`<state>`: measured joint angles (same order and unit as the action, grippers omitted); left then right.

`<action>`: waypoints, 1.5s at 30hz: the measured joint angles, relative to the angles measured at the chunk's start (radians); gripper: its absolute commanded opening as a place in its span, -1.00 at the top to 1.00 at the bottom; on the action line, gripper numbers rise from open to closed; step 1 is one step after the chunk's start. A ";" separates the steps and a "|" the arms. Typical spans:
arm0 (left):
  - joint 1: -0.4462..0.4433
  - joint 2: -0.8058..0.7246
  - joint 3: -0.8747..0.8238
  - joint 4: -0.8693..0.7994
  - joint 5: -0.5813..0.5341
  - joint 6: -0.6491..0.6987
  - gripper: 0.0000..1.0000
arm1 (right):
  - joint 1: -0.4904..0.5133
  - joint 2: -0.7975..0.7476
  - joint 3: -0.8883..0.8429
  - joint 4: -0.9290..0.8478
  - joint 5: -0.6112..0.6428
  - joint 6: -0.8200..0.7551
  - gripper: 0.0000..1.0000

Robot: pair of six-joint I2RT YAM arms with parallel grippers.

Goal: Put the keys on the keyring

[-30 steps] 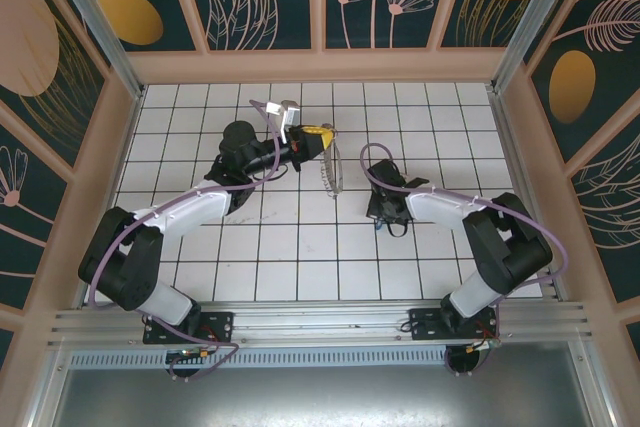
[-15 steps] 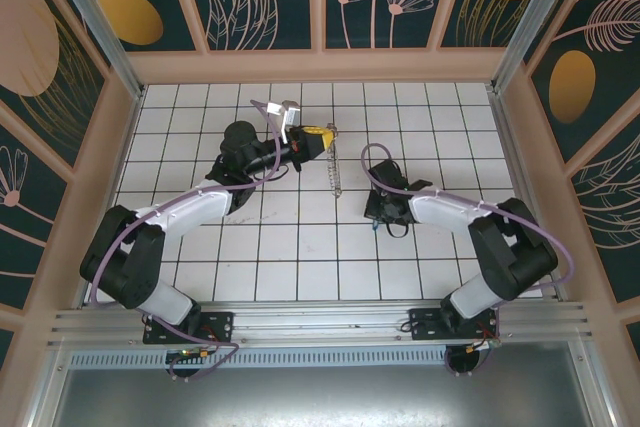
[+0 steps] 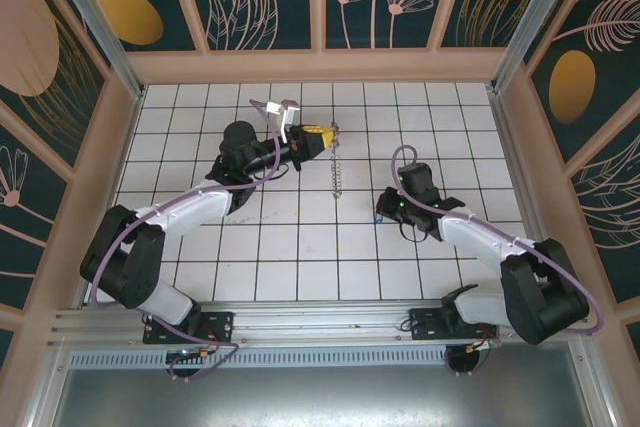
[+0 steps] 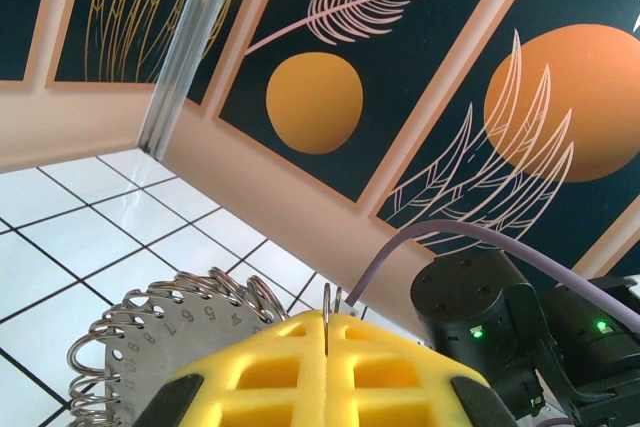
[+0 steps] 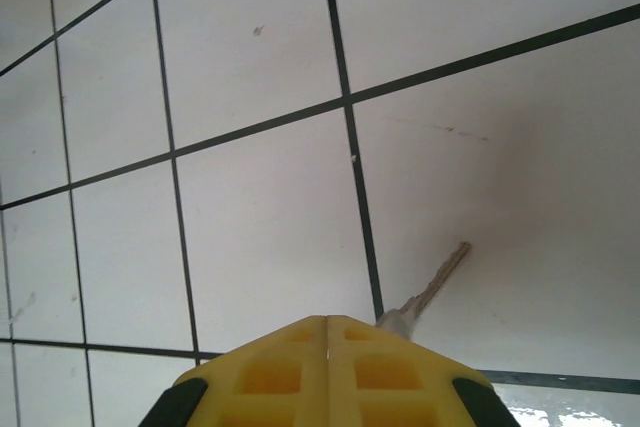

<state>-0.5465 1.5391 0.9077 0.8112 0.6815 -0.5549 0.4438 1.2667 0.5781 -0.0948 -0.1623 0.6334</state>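
Yellow-padded left hand [image 4: 327,339] clamped on keyring [image 4: 150,332], right hand [image 5: 327,327] clamped on key [image 5: 443,274]

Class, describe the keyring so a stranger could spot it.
On the white tiled table, find the left gripper toward the far wall. The keyring hangs from its yellow fingers: wire loops around a numbered metal plate, unlike the single plain key in the right gripper.
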 measured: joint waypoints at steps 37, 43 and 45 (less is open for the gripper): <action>0.000 0.014 0.000 0.019 0.002 -0.025 1.00 | -0.037 -0.117 -0.132 -0.083 0.016 0.021 0.34; 0.000 0.014 0.000 0.023 0.002 -0.026 1.00 | -0.016 -0.094 -0.080 -0.150 0.058 -0.007 0.34; 0.000 0.014 0.000 0.023 0.002 -0.026 1.00 | 0.007 -0.078 -0.055 -0.169 0.076 -0.024 0.33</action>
<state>-0.5465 1.5536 0.9077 0.8345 0.6830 -0.5808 0.4511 1.1889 0.5228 -0.2638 -0.0868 0.6098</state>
